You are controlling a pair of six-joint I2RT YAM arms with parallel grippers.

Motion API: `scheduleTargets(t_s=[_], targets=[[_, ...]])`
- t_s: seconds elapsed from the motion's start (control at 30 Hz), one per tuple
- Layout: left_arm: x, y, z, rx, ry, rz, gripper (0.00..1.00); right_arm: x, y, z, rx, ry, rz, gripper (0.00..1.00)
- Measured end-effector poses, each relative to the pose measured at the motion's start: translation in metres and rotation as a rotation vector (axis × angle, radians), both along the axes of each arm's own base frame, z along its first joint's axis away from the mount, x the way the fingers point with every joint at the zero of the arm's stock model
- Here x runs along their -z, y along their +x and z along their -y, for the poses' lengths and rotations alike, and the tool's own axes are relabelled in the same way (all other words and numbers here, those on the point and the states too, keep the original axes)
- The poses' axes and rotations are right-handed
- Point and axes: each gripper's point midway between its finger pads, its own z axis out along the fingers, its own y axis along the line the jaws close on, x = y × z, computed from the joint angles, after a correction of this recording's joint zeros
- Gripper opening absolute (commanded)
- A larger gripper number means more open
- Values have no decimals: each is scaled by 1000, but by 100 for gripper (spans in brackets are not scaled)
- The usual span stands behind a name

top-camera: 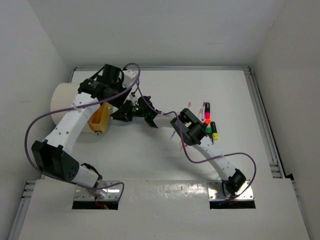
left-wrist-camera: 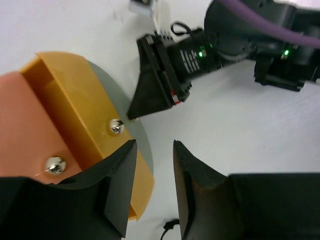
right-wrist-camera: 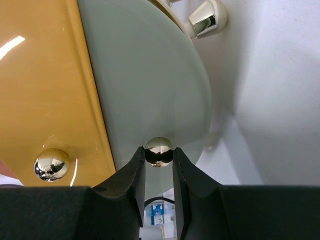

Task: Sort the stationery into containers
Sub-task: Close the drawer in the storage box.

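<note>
The white drum (top-camera: 62, 100) lies at the far left with an orange bin (top-camera: 100, 119) on its face. My right gripper (right-wrist-camera: 159, 156) is shut on a small chrome knob (right-wrist-camera: 159, 151) on a grey round panel (right-wrist-camera: 150, 85) beside the orange bin (right-wrist-camera: 45, 90). My left gripper (left-wrist-camera: 154, 146) is open and empty, hovering just beside the orange bin (left-wrist-camera: 70, 105) and the grey panel (left-wrist-camera: 131, 127). The right gripper's black body (left-wrist-camera: 165, 75) shows ahead of it. Several highlighters (top-camera: 207, 111) and thin pens (top-camera: 203, 106) lie on the table to the right.
My right arm crosses the middle of the table and meets the left one at the drum's face (left-wrist-camera: 20, 125). A second chrome knob (right-wrist-camera: 51, 164) sits on the orange bin. Purple cables (top-camera: 132, 67) loop over the arms. White walls close in the table on three sides.
</note>
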Motion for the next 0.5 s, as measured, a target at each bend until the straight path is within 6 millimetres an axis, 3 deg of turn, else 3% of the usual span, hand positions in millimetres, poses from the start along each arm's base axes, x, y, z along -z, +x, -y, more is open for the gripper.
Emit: scheduleTargets(t_s=[0.33, 0.5], targets=[[73, -19, -17, -47, 98, -197, 35, 0, 0, 0, 0, 0, 0, 0], [87, -19, -43, -136, 191, -214, 34, 0, 0, 0, 0, 1, 0, 0]])
